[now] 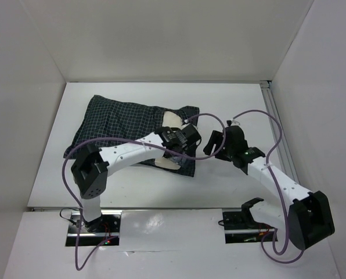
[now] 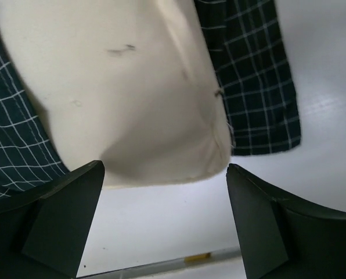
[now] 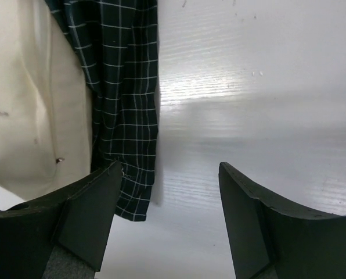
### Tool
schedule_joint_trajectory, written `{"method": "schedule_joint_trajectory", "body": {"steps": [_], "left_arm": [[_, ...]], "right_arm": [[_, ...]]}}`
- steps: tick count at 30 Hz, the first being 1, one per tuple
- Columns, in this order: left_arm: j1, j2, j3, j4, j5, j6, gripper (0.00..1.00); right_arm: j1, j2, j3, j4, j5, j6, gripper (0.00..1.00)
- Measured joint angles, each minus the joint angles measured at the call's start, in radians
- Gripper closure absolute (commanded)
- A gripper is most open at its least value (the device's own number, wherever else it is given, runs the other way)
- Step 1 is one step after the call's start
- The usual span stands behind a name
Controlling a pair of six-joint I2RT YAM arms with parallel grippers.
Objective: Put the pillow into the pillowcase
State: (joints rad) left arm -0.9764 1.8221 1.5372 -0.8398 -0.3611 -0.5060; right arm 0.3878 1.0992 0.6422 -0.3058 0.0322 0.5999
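**Two pairs of jaws stand apart at the pillowcase mouth, with the pillow mostly inside**

Most of the white desk [image 1: 242,104] is bare. The load lies toward its far left, within reach of both arms.

The pillowcase [image 1: 121,125], dark with a thin white check, is spread there and swells over what fills it. Its open end faces right, toward the arms' working ends. That is probably why both wrists gather at this edge rather than at the closed end.

The pillow [image 1: 172,120] shows only as cream patches at that mouth, so the stuffing looks nearly done. One end is not yet covered.

The left arm [image 1: 132,152] reaches across the near side of the bundle, and the right arm [image 1: 271,177] bends in from the other side. The left jaws are spread wide with nothing between them, just short of the pillow's exposed corner. The right jaws also stand apart and grip nothing, over bare desk just beside the loose hem.

The overhead view gives the layout: how much cloth is filled, and that both wrists crowd close together at the opening.

Both wrist views show the pillow [image 2: 121,99] close up. The left one shows the rounded corner, its seam, a few small dark marks, and checked pillowcase [image 2: 248,75] on both sides of it.

Both wrist views show the pillowcase [image 3: 123,87] hem lying flat beyond the pillow [image 3: 28,99], limp and slack. That suggests the hem can be pulled further over the exposed end.
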Motion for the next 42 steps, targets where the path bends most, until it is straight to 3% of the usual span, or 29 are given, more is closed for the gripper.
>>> {"method": "schedule_joint_trajectory", "body": {"steps": [4,6,7,9,11,14,15,16,20,22,25,31,42], "left_arm": [[0.0,0.047,0.0,0.0,-0.094,-0.034,0.0],[0.0,0.087,0.003,0.004,-0.136,-0.047,0.12],[0.0,0.115,0.008,0.003,-0.16,-0.05,0.3],[-0.002,0.174,0.031,-0.013,-0.21,-0.054,1.0],[0.011,0.21,0.066,-0.052,-0.259,-0.045,1.0],[0.063,0.187,0.087,-0.039,-0.201,-0.032,1.0],[0.095,0.163,0.083,-0.017,-0.148,-0.018,1.0],[0.128,0.13,0.068,0.014,-0.085,-0.01,1.0],[0.326,-0.048,-0.033,0.142,0.222,0.025,1.0],[0.415,-0.108,-0.06,0.184,0.345,0.035,1.0],[0.513,-0.142,-0.092,0.246,0.487,0.038,1.0],[0.591,-0.142,-0.157,0.313,0.705,0.037,1.0],[0.629,-0.142,-0.169,0.355,0.805,0.034,1.0]], "right_arm": [[-0.012,-0.047,-0.01,-0.005,-0.004,0.006,0.25],[-0.016,-0.058,-0.013,-0.01,-0.002,0.006,0.25],[-0.018,-0.064,-0.014,-0.014,-0.002,0.008,0.25],[-0.018,-0.066,-0.014,-0.015,-0.003,0.009,0.25],[-0.018,-0.066,-0.014,-0.016,-0.012,0.008,0.27],[-0.018,-0.06,-0.014,0.0,-0.052,0.005,0.37],[-0.017,-0.047,-0.014,0.018,-0.071,0.004,0.49],[-0.014,-0.028,-0.014,0.039,-0.087,-0.001,0.54],[0.025,0.101,0.026,0.112,-0.129,0.01,0.64],[0.045,0.182,0.066,0.167,-0.155,0.018,0.64],[0.058,0.314,0.137,0.272,-0.201,0.044,0.54],[0.065,0.507,0.251,0.429,-0.288,0.106,0.38],[0.104,0.731,0.476,0.477,-0.272,0.139,0.47]]}}
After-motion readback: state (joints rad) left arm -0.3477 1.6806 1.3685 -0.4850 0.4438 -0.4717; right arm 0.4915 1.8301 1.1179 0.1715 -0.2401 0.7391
